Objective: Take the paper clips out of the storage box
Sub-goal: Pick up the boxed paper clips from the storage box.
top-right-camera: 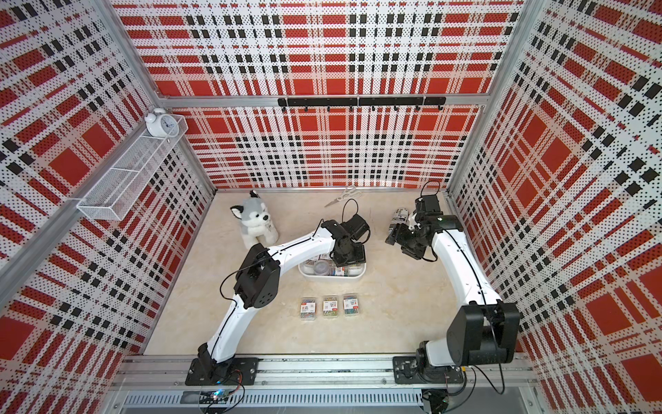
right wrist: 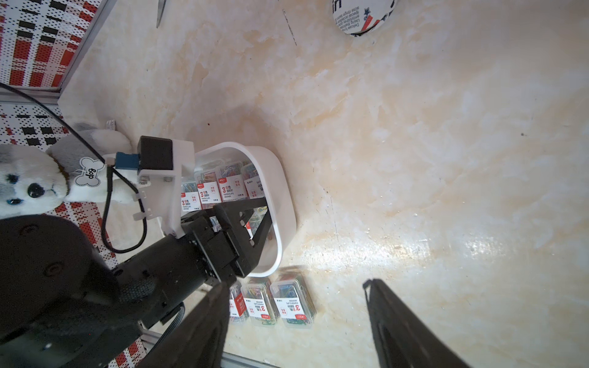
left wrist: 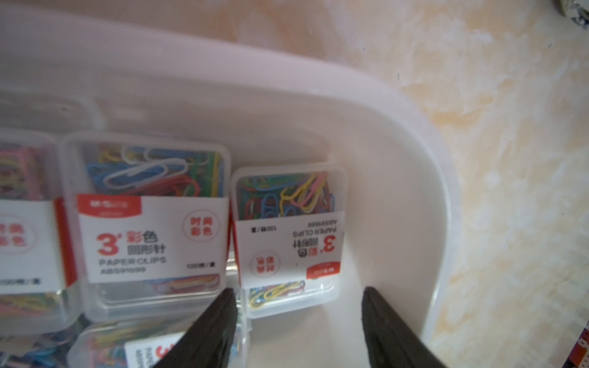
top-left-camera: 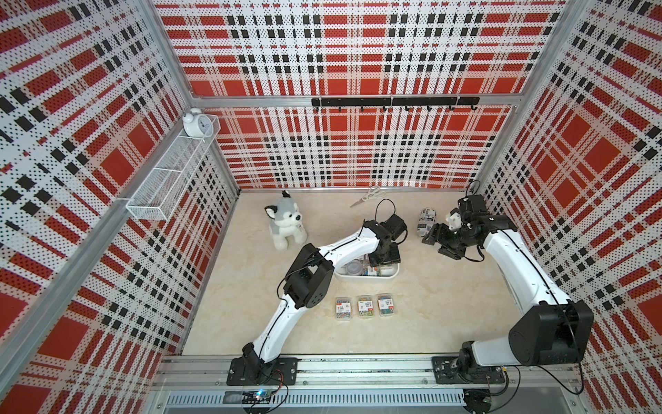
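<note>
The white storage box [top-left-camera: 391,275] [top-right-camera: 359,274] sits mid-table in both top views. It holds several clear cases of coloured paper clips and a round clear tub [top-left-camera: 354,267]. My left gripper [left wrist: 301,298] is down inside the box [left wrist: 414,133], open. Its fingers stand either side of the near end of the end case [left wrist: 288,235], which lies by the box's curved wall. Three more cases [top-left-camera: 366,307] [top-right-camera: 330,305] [right wrist: 290,302] lie in a row on the table in front of the box. My right gripper [top-left-camera: 437,245] [right wrist: 294,285] hangs open and empty at the back right.
A printed cylinder [top-left-camera: 426,218] lies just behind the right gripper. Scissors [top-left-camera: 369,195] lie by the back wall and a plush dog [top-left-camera: 286,225] sits back left. A wire basket [top-left-camera: 172,175] with an alarm clock [top-left-camera: 196,123] hangs on the left wall.
</note>
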Controlling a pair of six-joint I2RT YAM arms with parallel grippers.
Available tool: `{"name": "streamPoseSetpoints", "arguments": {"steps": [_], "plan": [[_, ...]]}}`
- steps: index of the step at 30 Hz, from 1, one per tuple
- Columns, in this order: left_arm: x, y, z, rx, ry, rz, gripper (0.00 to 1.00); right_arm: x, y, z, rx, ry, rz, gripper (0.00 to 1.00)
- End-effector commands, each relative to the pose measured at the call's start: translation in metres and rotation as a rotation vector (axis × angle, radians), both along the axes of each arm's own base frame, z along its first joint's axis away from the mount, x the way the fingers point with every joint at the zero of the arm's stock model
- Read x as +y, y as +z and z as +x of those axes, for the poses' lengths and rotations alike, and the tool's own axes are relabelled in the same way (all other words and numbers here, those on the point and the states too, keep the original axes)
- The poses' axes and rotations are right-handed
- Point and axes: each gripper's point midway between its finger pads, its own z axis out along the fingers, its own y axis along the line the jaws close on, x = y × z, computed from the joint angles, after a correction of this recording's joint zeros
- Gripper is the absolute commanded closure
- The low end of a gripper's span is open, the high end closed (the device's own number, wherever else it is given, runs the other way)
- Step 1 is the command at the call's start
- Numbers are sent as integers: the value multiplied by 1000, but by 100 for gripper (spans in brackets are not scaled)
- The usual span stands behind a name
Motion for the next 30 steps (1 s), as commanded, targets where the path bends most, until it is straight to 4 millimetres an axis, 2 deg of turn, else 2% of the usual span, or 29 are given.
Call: {"name": "streamPoseSetpoints", "arguments": {"steps": [1,16,24,30], "plan": [[2,-17,0,28,8,13,35,-1,5,-2,-15,4,1,27],[22,-40,0,65,36,129,33,1,-1,0,1,9,11,28],[24,-43,0,66,32,147,44,2,-4,1,9,11,17,28],[26,-44,-1,64,30,164,38,2,-3,3,8,13,19,28]]}}
